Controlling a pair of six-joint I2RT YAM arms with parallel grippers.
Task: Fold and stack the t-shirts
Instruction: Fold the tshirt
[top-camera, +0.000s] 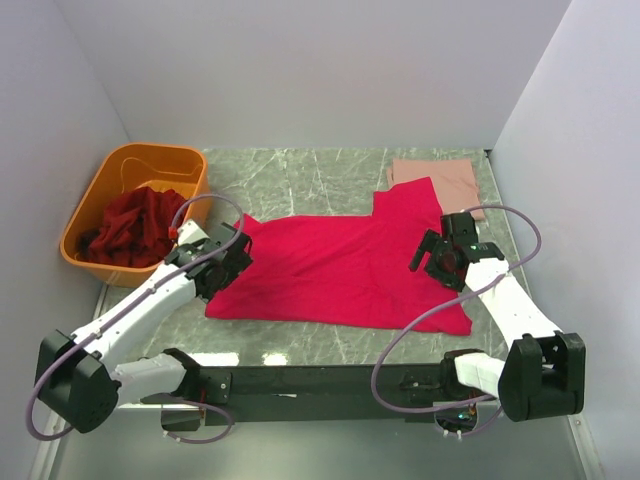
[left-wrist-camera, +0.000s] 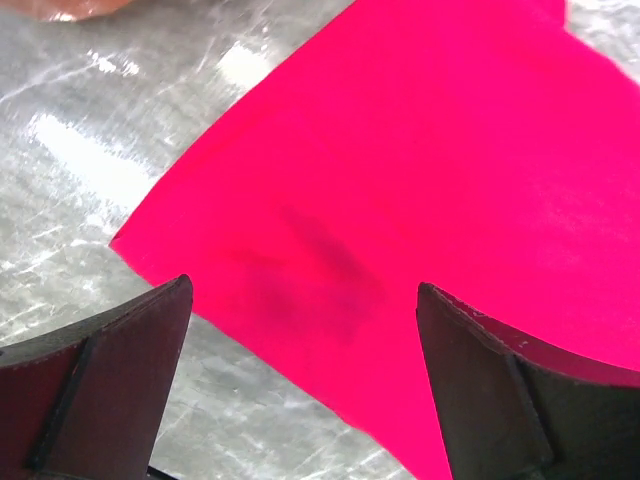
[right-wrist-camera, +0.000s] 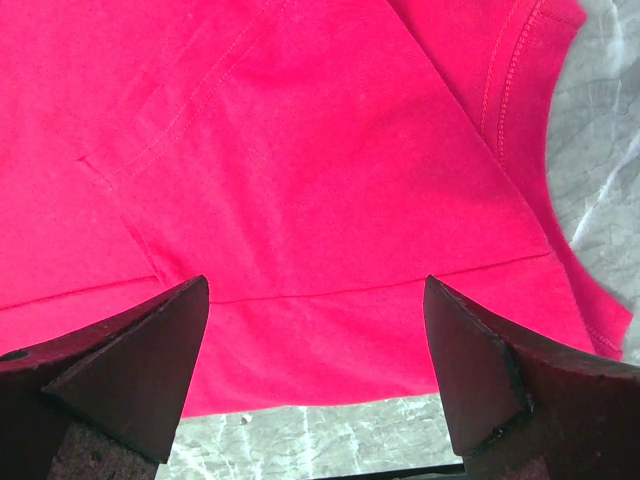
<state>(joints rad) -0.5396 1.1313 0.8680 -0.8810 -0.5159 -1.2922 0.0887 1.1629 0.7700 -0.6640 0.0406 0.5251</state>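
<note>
A bright crimson-pink t-shirt lies spread flat across the middle of the marble table. It fills the left wrist view and the right wrist view. A pale salmon-pink t-shirt lies folded at the back right, partly under the crimson one. Dark maroon-red t-shirts are heaped in the tub. My left gripper hovers open over the crimson shirt's left edge. My right gripper hovers open over its right side. Both are empty.
An orange plastic tub stands at the back left. White walls close in the table on the left, back and right. A black rail runs along the near edge between the arm bases.
</note>
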